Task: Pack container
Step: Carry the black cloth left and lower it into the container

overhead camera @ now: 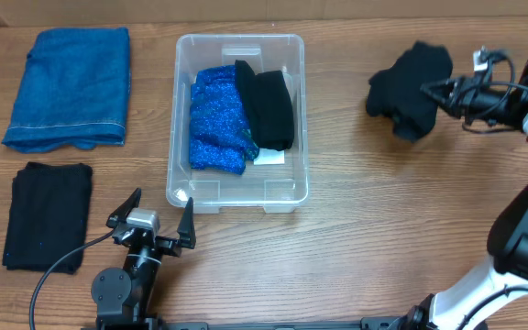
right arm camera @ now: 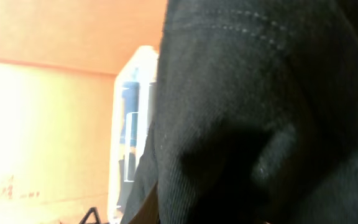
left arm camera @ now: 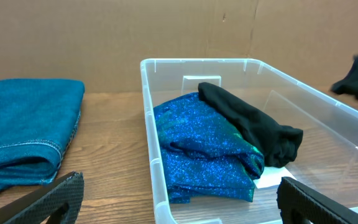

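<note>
The clear rectangular plastic container (overhead camera: 238, 191) sits in the middle of the wooden bench (overhead camera: 374, 211), just ahead of the left pincer (overhead camera: 159, 220), whose fingers stand wide apart and empty. Packing looks roughly two-fifths done. Two pieces lie inside, side by side: one sparkly blue fabric (overhead camera: 214, 124) and one long black garment (overhead camera: 269, 110). Three remain outside. One bunched black garment (overhead camera: 401, 82) looks clamped in the right pincer (overhead camera: 434, 92), well right of the container. One folded blue denim garment and one folded black cloth (overhead camera: 49, 215) lie at the left.

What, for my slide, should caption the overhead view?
Right gripper holds black garment beside partly packed container; left gripper open.
</note>
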You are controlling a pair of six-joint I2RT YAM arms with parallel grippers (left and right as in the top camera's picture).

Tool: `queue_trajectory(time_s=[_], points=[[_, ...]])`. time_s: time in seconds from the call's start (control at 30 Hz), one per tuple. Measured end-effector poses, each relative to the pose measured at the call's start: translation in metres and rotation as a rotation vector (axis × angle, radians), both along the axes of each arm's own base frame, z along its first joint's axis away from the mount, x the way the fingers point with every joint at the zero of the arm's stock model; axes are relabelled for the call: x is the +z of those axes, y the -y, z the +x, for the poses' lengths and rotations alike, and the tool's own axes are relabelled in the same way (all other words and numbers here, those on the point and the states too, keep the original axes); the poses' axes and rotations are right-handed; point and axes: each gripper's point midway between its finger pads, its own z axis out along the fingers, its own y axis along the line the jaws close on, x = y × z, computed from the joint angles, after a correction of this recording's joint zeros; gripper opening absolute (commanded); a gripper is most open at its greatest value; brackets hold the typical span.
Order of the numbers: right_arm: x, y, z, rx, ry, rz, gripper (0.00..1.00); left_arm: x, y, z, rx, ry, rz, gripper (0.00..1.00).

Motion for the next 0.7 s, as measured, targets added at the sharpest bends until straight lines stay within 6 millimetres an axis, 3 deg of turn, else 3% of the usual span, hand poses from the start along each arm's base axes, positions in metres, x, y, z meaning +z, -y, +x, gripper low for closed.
queue_trajectory(time_s=[0.1, 0.17, 0.3, 0.37, 0.5, 0.7], points=[[0.046, -0.022, 0.001, 0.052, 0.111, -0.037, 0.04, 0.000, 0.000, 0.000, 0.000, 0.000, 0.000, 1.00], [0.081, -0.050, -0.002, 0.107, 0.201, -0.071, 0.04, 0.000, 0.000, 0.000, 0.000, 0.000, 0.000, 1.00], [0.117, -0.113, -0.007, 0.193, 0.301, -0.178, 0.04, 0.000, 0.000, 0.000, 0.000, 0.000, 0.000, 1.00], [0.118, -0.145, -0.009, 0.226, 0.316, -0.239, 0.04, 0.000, 0.000, 0.000, 0.000, 0.000, 0.000, 1.00], [0.089, -0.202, -0.011, 0.240, 0.269, -0.426, 0.04, 0.000, 0.000, 0.000, 0.000, 0.000, 0.000, 1.00], [0.055, -0.242, -0.009, 0.182, 0.253, -0.691, 0.04, 0.000, 0.000, 0.000, 0.000, 0.000, 0.000, 1.00]])
